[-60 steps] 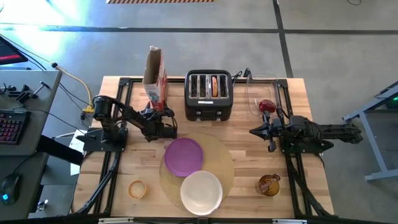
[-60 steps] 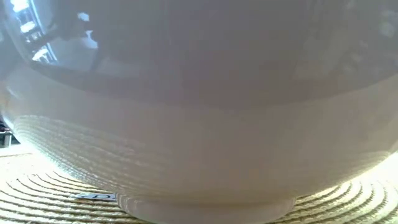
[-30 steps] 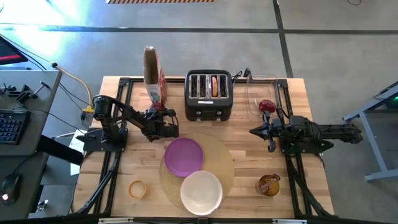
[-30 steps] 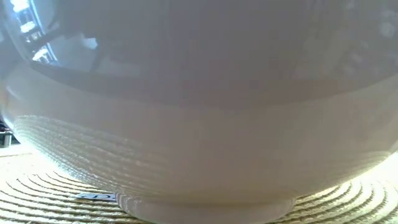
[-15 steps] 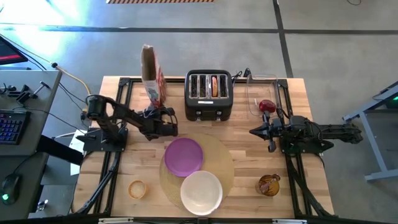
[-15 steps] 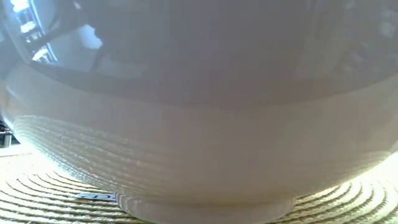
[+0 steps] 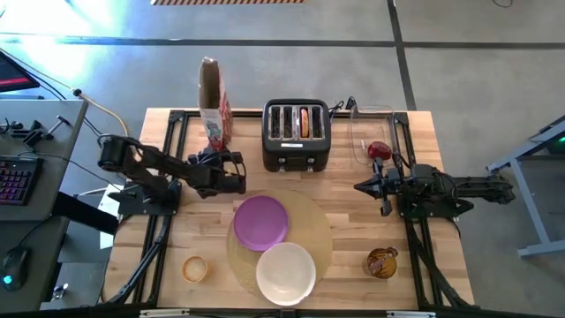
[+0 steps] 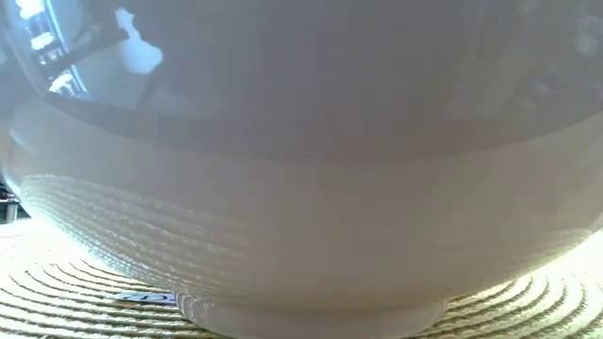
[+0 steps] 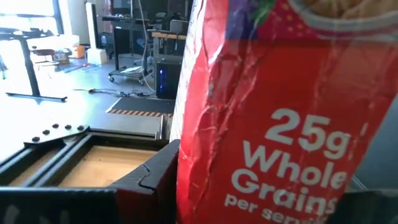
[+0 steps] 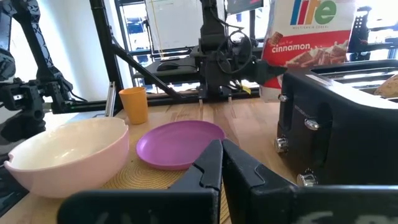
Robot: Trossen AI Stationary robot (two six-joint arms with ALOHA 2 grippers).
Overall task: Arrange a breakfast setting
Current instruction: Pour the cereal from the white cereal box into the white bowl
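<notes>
Wood-slat table (image 7: 177,283) on grey floor. Left gripper (image 7: 231,173) was clamped on the tall red cardboard cereal box (image 7: 212,104), upright, long axis vertical. White ceramic bowl (image 7: 286,272) sat on the round tan woven mat (image 7: 320,237), toward the table's front-right from the box; left arm nearer. Right gripper (image 10: 221,163) parked right side, fingers together, empty. Left wrist view showed box print and part of the room; low view only the bowl's wall.

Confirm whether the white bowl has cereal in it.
No: in the high view the bowl on the mat shows only bare white inside.
</notes>
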